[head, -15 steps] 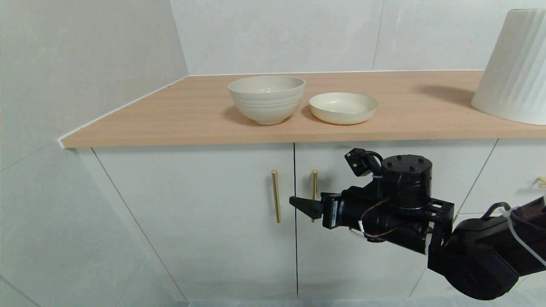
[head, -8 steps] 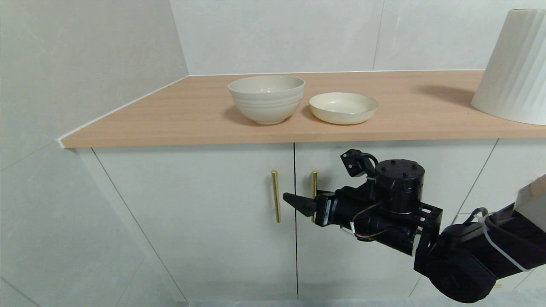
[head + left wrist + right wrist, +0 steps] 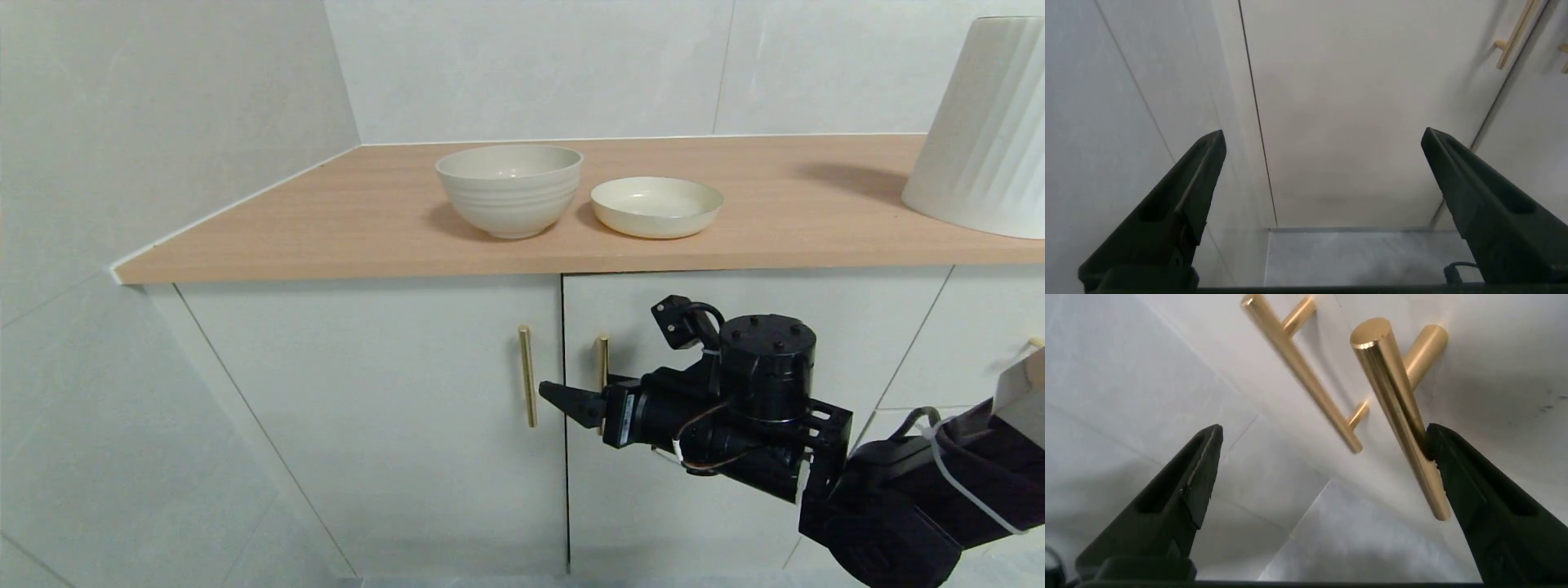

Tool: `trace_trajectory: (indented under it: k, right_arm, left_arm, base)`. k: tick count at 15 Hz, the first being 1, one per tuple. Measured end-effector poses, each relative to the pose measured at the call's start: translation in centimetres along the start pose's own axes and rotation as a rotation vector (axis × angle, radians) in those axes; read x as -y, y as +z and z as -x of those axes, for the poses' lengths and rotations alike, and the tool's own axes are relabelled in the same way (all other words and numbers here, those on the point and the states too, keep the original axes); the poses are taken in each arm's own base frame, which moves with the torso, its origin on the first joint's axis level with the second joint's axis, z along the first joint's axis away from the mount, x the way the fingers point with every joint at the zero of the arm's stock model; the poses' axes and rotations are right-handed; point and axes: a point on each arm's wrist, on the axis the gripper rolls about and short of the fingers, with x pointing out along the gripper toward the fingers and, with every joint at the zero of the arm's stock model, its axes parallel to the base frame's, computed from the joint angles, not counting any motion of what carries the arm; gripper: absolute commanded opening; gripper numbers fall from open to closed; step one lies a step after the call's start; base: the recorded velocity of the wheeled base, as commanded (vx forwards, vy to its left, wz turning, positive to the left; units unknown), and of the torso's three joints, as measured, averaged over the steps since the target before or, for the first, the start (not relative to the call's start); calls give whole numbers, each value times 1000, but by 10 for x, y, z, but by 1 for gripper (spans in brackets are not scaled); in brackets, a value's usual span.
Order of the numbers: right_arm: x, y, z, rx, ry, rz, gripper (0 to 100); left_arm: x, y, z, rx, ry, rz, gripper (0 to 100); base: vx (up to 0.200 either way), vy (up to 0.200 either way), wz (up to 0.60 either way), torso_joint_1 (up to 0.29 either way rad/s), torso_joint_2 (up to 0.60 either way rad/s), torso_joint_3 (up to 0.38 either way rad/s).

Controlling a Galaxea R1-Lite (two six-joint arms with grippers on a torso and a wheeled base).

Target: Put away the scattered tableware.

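Right tool (image 3: 581,402) spread around the right cabinet door's brass handle (image 3: 602,359), off-centre. Bowl (image 3: 509,189) and shallow plate (image 3: 656,207) sit on the wooden surface (image 3: 326,229) above. Best to centre the handle, close firmly, then pull with the door's swing.

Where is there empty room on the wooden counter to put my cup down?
The wooden counter is bare left of the deep cream bowl, up to the tiled wall, and between the shallow cream dish and the tall white ribbed object. Bowl and dish crowd together mid-counter.
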Motion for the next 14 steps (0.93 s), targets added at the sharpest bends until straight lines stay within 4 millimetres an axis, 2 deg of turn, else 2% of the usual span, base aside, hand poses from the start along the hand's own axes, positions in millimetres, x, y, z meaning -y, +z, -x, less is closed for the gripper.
trace_trajectory:
  k: [7, 14]
  right_arm:
    - [-7, -3, 24, -76, 104, -5, 100]
    - [-16, -2, 62, -133, 229, -6, 100]
  left_arm:
    - [0, 0, 0, 0, 0, 0, 100]
    - [0, 0, 0, 0, 0, 0, 100]
  base:
    - [0, 0, 0, 0, 0, 0]
    - [0, 0, 0, 0, 0, 0]
